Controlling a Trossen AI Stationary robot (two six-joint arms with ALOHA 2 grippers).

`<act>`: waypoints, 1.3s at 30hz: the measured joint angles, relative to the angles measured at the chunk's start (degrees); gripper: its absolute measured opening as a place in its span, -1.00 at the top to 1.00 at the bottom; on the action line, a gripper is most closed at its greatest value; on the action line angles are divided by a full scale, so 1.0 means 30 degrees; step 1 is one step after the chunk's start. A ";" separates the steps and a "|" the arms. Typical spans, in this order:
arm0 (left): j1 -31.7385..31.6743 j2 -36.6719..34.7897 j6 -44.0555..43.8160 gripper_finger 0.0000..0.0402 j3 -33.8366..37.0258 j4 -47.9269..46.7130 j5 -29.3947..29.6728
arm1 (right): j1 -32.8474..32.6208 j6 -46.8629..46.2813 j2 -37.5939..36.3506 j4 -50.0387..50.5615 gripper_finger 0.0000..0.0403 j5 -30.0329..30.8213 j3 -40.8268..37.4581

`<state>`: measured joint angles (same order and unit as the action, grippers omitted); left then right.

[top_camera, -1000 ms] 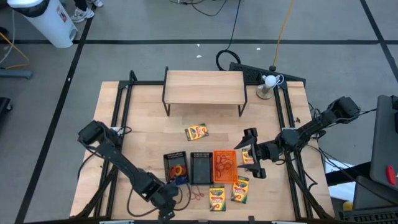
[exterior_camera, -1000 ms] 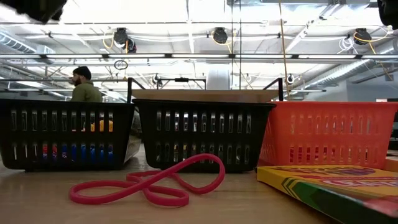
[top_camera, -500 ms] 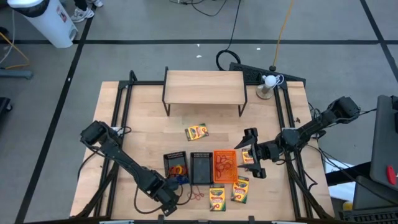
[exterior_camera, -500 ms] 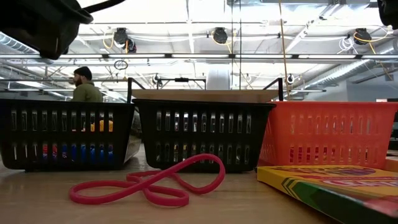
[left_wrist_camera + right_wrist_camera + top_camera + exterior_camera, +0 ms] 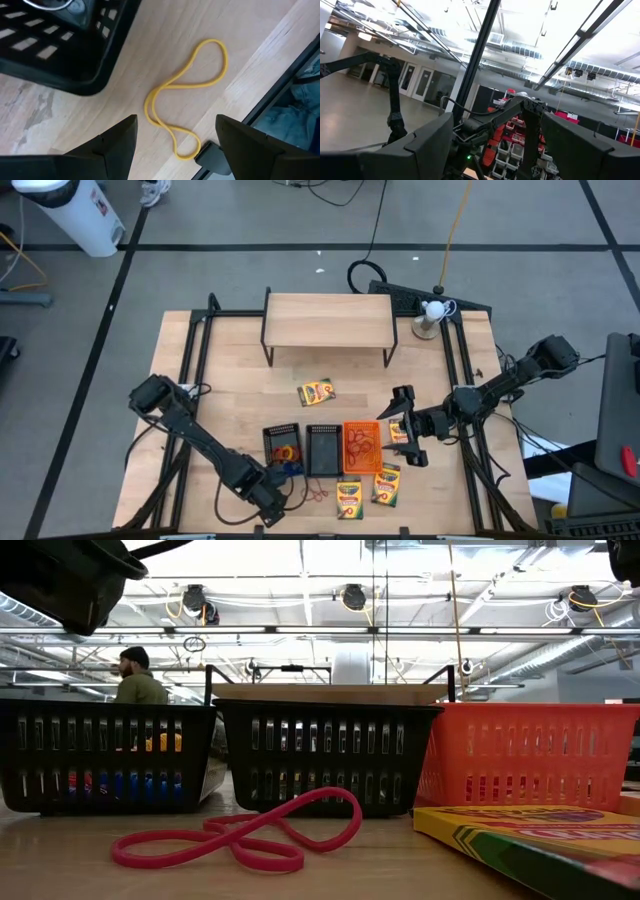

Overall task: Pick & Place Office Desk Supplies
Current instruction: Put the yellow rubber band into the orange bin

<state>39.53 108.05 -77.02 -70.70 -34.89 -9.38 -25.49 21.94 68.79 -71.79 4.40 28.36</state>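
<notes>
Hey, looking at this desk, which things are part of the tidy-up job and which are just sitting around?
Part of the job:
- crayon boxes
- two black trays
- orange tray
- red rubber band
- yellow rubber band

Just sitting around:
- wooden shelf
- white ball on a stand

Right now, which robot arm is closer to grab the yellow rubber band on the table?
The left gripper: it hangs open right over the yellow rubber band. The right gripper is across the table, beside the orange tray.
</notes>
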 joint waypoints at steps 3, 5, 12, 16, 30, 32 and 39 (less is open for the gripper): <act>0.0148 0.0000 0.0001 -0.35 0.0000 -0.0007 0.0382 | 0.0006 0.0002 0.0000 0.0007 -0.43 0.0000 0.0000; 0.0292 0.0002 0.0081 -0.34 0.0000 -0.0007 0.0509 | 0.0005 0.0000 0.0000 0.0007 -0.43 0.0000 0.0000; 0.0494 0.0310 0.0045 -0.09 0.0029 0.0318 0.0775 | 0.0006 -0.0017 0.0000 0.0007 -0.43 0.0000 -0.0007; 0.0486 0.0452 0.0037 0.14 0.0029 0.0600 0.1005 | 0.0000 -0.0067 0.0000 0.0007 -0.43 0.0000 -0.0007; 0.0494 0.0539 -0.0247 0.47 0.0029 0.0685 0.1475 | 0.0006 -0.0074 0.0000 0.0015 -0.43 0.0000 -0.0007; 0.0494 0.0539 -0.0252 0.47 0.0029 0.0678 0.1025 | 0.0003 -0.0074 0.0000 0.0015 -0.43 0.0000 -0.0007; 0.0479 0.0535 -0.0261 0.47 0.0029 0.0637 0.0633 | 0.0006 -0.0074 0.0000 0.0030 -0.43 0.0000 -0.0007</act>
<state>40.97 109.65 -77.80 -70.61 -32.98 -7.48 -25.47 21.71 68.79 -71.70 4.40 28.34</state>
